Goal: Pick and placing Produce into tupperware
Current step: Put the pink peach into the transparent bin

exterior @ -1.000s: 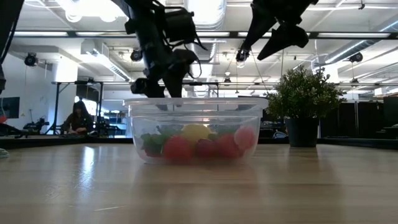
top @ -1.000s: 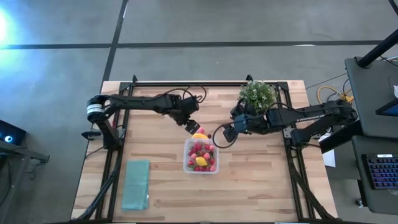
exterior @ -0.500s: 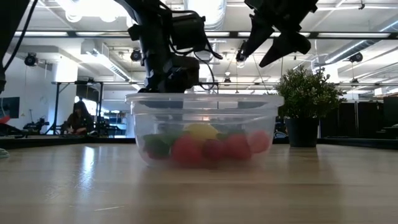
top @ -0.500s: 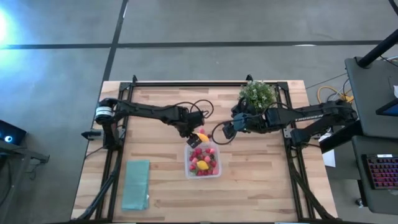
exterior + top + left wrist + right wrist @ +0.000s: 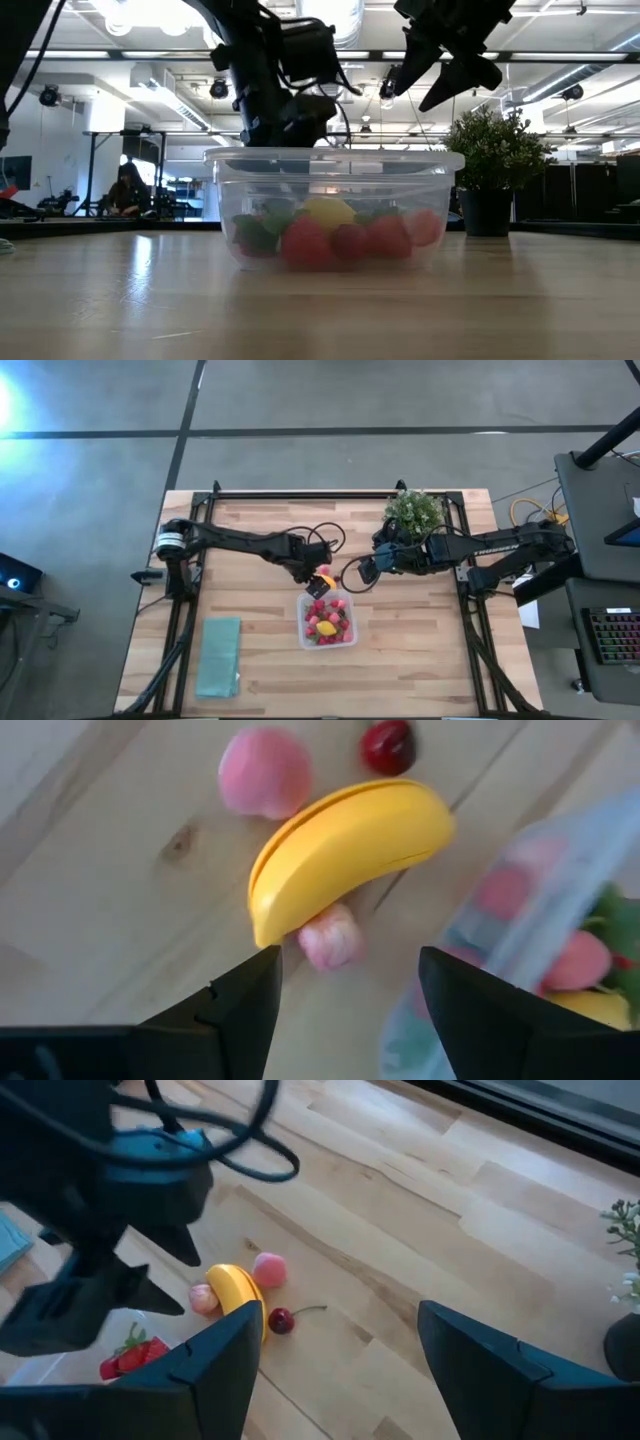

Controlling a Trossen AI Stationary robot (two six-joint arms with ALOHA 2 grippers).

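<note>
The clear tupperware (image 5: 327, 620) (image 5: 335, 205) stands on the table and holds red strawberry pieces and a yellow lemon (image 5: 326, 627). Just beyond its far rim, a yellow banana-shaped piece (image 5: 345, 850), a round pink piece (image 5: 265, 772), a small pale pink piece (image 5: 330, 938) and a dark red cherry (image 5: 388, 745) lie on the wood. My left gripper (image 5: 315, 582) (image 5: 345, 995) is open and low over these pieces, its fingers either side of the small pale pink piece. My right gripper (image 5: 362, 572) (image 5: 350, 1370) is open and hovers higher, to the right of them. My left gripper points down at a slant from the table's left, next to the tupperware's far rim (image 5: 520, 890). I cannot tell whether a finger touches that rim or the banana piece.
A green potted plant (image 5: 413, 510) (image 5: 490, 170) stands near the far right corner, behind my right arm. A flat teal rectangle (image 5: 218, 657) lies near the near left corner. Bare wood surrounds the tupperware on its left, right and near sides.
My left gripper has moved down and toward the near edge, to the tupperware's far rim. The tupperware has slid a little toward the near edge. My right gripper has stayed nearly where it was.
</note>
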